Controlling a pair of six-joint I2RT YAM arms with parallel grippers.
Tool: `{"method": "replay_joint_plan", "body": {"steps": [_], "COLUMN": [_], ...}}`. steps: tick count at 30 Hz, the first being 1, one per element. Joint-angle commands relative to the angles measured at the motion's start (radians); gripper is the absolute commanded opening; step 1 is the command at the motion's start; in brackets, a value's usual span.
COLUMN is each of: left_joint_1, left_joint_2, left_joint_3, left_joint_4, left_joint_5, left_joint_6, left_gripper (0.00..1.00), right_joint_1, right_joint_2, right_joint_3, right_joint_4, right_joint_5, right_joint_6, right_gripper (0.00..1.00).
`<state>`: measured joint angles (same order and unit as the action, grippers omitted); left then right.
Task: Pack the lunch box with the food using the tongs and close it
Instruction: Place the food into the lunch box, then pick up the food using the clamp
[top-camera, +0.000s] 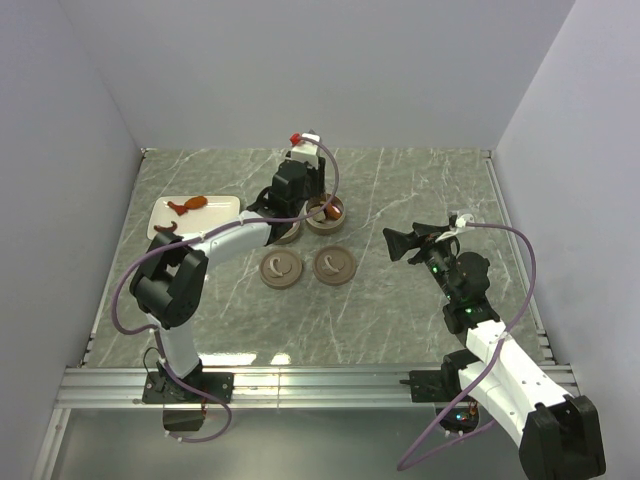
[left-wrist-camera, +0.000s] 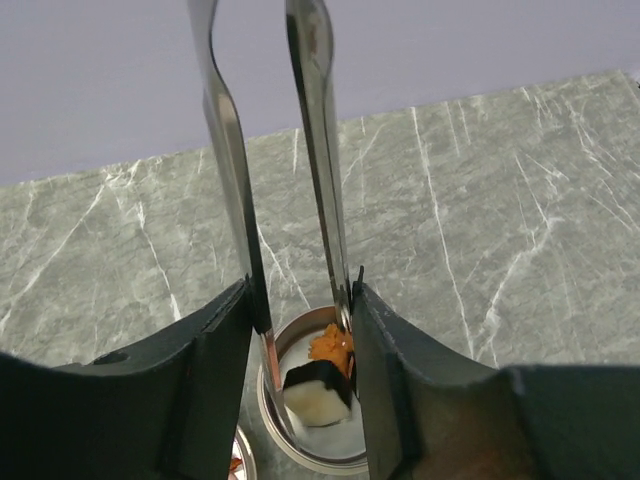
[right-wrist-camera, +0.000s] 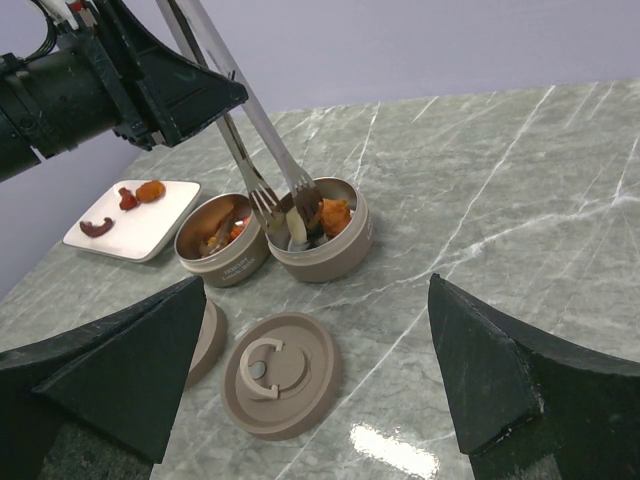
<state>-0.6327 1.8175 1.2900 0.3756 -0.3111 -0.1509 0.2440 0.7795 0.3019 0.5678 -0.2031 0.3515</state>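
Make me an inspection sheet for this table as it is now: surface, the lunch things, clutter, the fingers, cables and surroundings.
Surface: green marbled table, with a glare spot near the front.
Job's things: two open tins side by side, food in both. Two lids lie flat in front of them. Three more pieces sit on the white plate. The tongs reach into the tin farther from the plate.
Clutter: nothing seen.
Grippers: the left gripper has its fingers part open around the tongs. The right gripper is open, empty and apart from the tins.
Cables: a purple cable loops along each arm.
Surroundings: plain pale walls and a metal rail at the near edge.
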Motion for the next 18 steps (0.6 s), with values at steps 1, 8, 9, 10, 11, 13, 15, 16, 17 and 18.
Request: {"method": "replay_joint_plan", "body": {"steps": [1,8,9,10,11,13,15,16,17,18], "left_joint_1": [-0.007,-0.013,-0.013,-0.015,-0.016,-0.016,-0.016,-0.016,-0.016,-0.015], "left_joint_2": [-0.027,-0.047,-0.055,-0.060,-0.063,-0.081,-0.101,-0.109,-0.119,-0.138], "left_joint_3": [0.028,0.020,0.017,0.015,0.012,0.005,-0.003,-0.009,-0.015,-0.029], "left_joint_4": [0.029,0.032,0.032,0.034,0.037,0.046,0.054,0.060,0.066,0.071], "left_joint_5": [0.003,-0.011,-0.013,-0.014,-0.017,-0.029,-0.071,-0.092,-0.112,-0.126], "left_joint_6": [0.005,0.011,0.011,0.011,0.011,0.016,0.027,0.034,0.043,0.062], "left_gripper": [0.49,0.51,0.50,0.50,0.50,0.51,0.51,0.51,0.50,0.50], "right_joint_1": [-0.006,-0.005,-0.005,-0.008,-0.006,-0.005,-0.005,-0.006,-0.005,-0.006], "right_joint_2": [-0.008,-0.008,-0.008,-0.006,-0.005,-0.006,-0.006,-0.005,-0.008,-0.006], "right_joint_3": [-0.001,-0.001,-0.001,-0.001,-0.001,-0.001,-0.003,-0.001,-0.001,-0.001], "right_joint_4": [0.032,0.032,0.032,0.032,0.032,0.032,0.032,0.032,0.033,0.033], "right_joint_5": [0.001,0.001,-0.001,-0.001,-0.001,-0.001,-0.001,0.001,0.001,0.001], "right_joint_6": [0.004,0.006,0.006,0.006,0.006,0.006,0.006,0.006,0.006,0.006], "right_gripper": [0.99,0.99,0.99,0.99,0.99,0.99,0.99,0.99,0.99,0.99]}}
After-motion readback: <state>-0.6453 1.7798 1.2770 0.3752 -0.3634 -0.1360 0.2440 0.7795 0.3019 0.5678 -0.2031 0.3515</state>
